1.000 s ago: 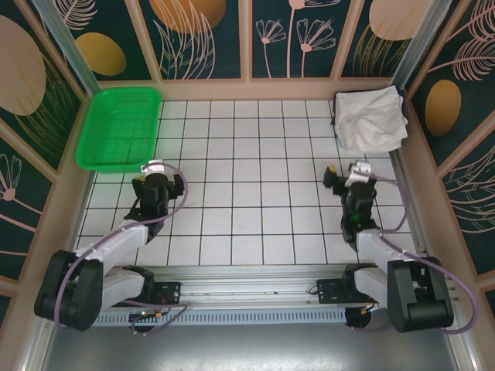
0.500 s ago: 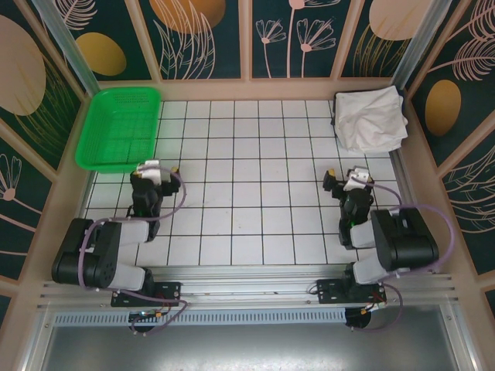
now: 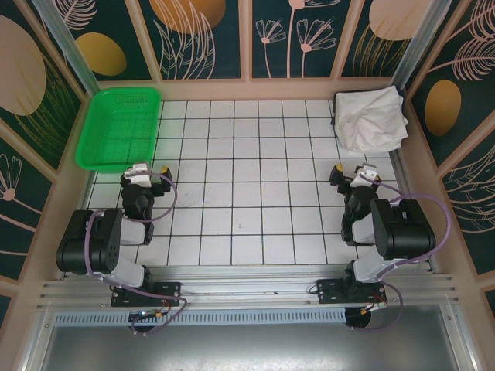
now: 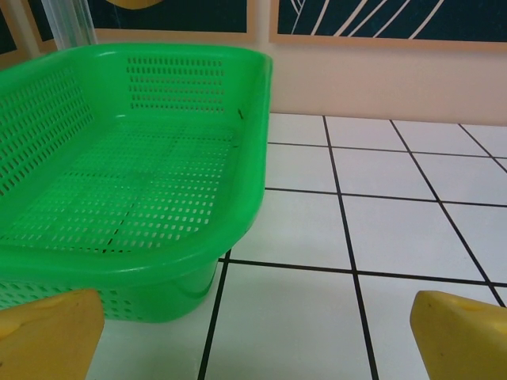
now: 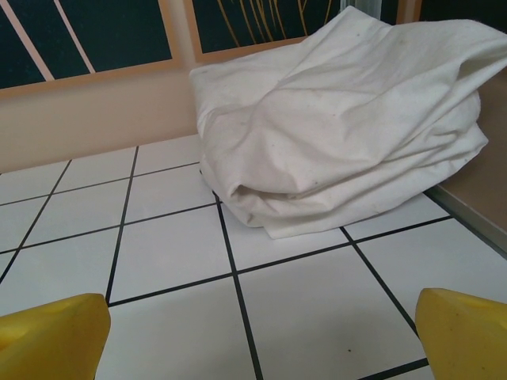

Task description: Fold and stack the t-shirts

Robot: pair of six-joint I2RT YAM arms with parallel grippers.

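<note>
Both arms were held out over the table. Left gripper (image 3: 148, 171) and right gripper (image 3: 352, 173) both spread wide, holding nothing. T-shirts (image 3: 370, 117) lay folded, stacked in far right corner. Task looked finished.

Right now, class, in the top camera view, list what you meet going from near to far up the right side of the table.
right arm's base → right gripper → t-shirts in the far corner
</note>
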